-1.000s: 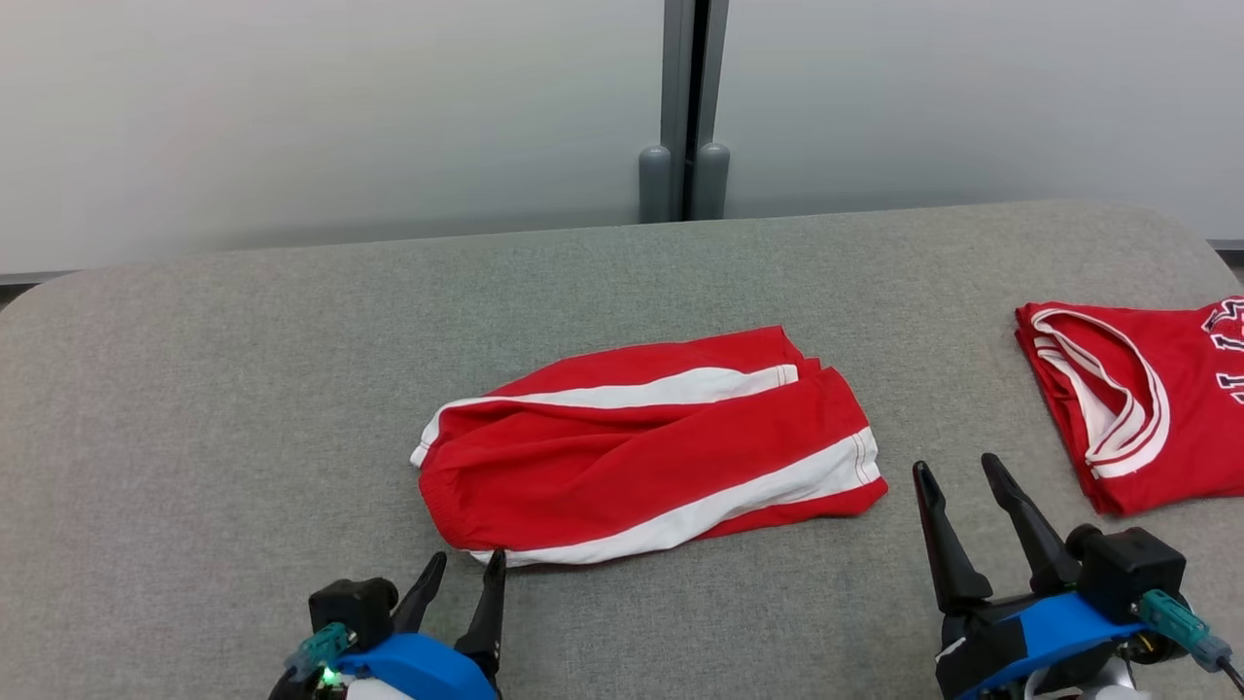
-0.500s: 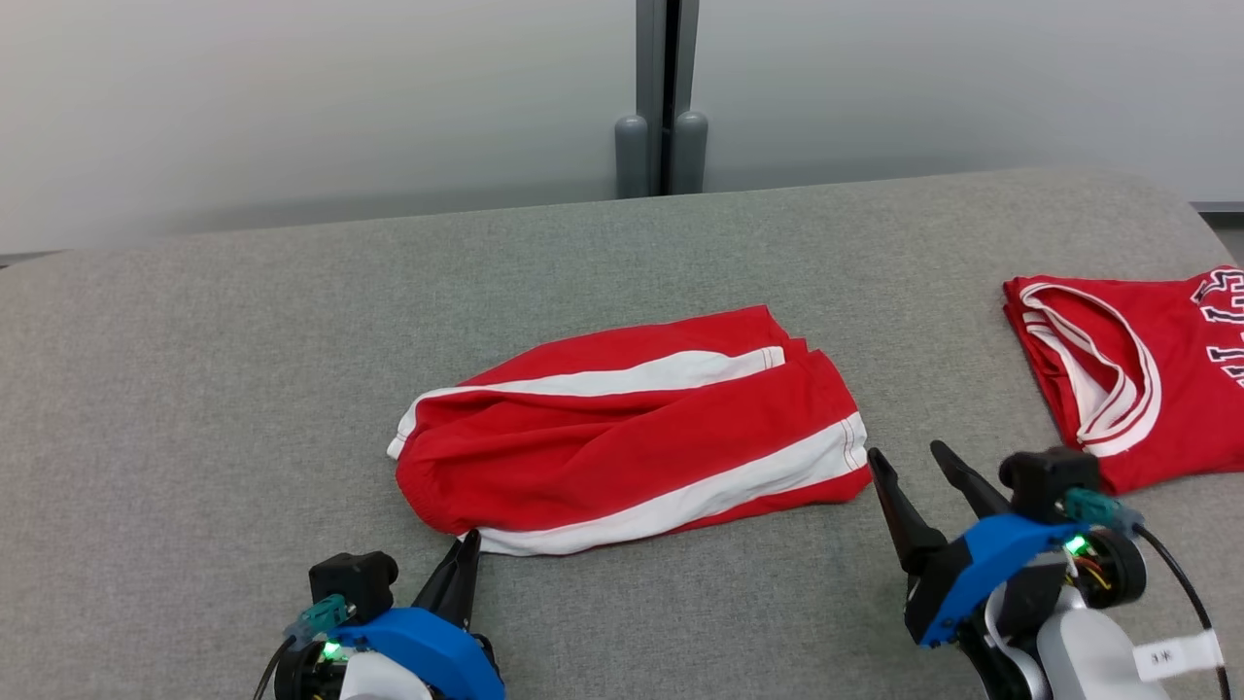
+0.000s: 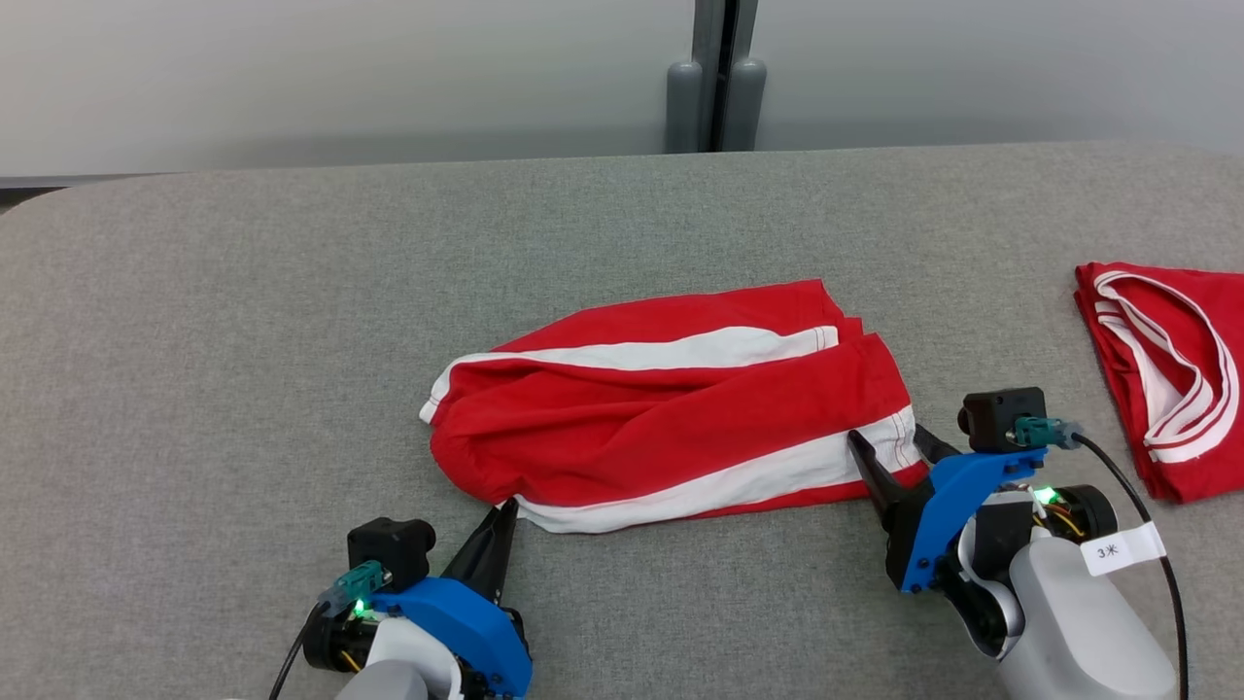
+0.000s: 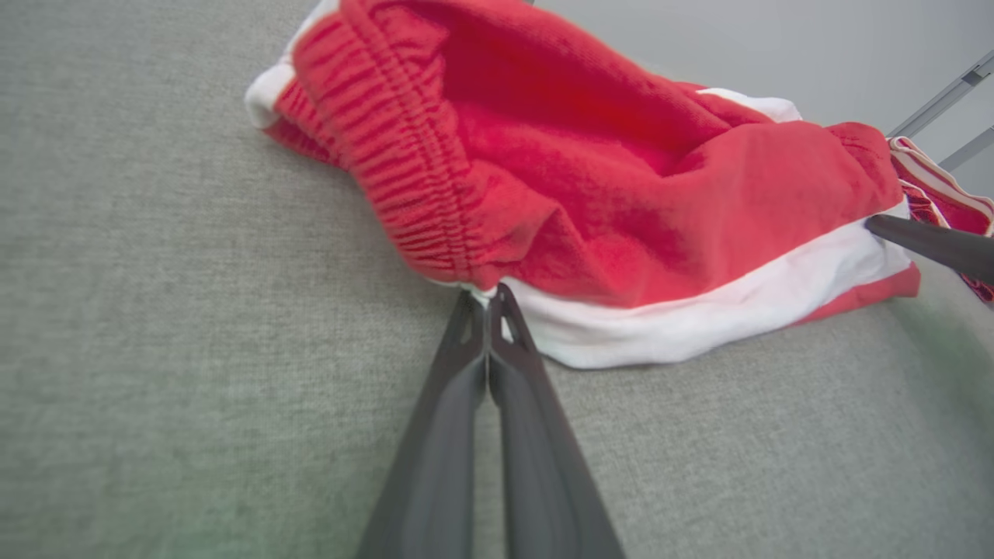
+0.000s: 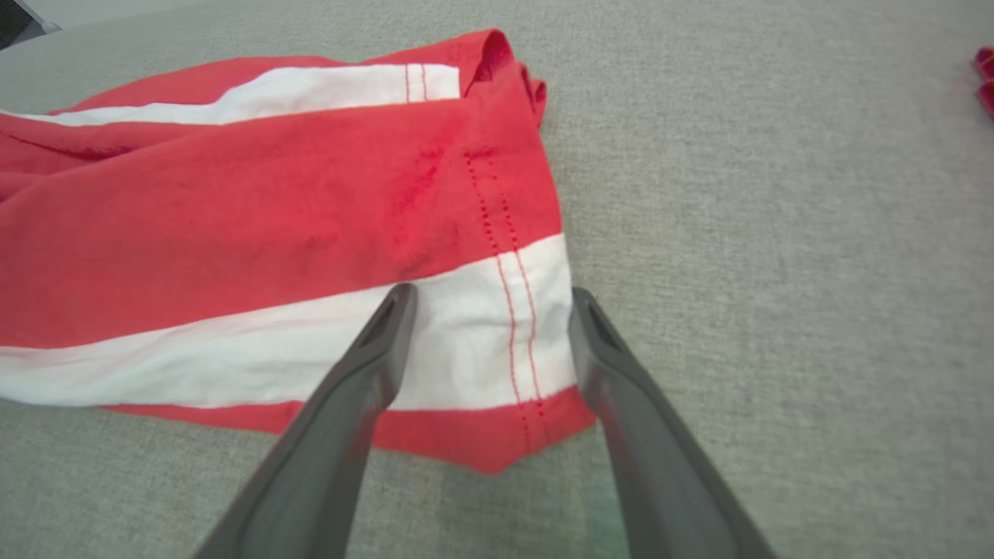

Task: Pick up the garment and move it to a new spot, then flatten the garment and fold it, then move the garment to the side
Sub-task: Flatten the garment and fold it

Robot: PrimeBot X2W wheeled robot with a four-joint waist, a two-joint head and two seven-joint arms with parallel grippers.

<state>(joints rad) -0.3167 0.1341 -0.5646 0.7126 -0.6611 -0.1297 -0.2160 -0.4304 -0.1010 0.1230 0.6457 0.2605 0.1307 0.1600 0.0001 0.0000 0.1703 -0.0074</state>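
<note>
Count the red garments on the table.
2. Red shorts, white-striped, at the middle of the grey table; red jersey at the head view's right edge, partly cut off. Others may sit outside the frame.

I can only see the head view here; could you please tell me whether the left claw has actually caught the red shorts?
Observer: The left wrist view shows the left claw shut. Its tips seem to pinch the white corner of the red shorts, just below the elastic waistband.
Operator: Thank you. And how does the right claw sit at the other end?
Observer: In the right wrist view the right claw is open and straddles the stitched hem. One finger is over the white stripe and the other is over the grey surface beside the cloth.
</note>
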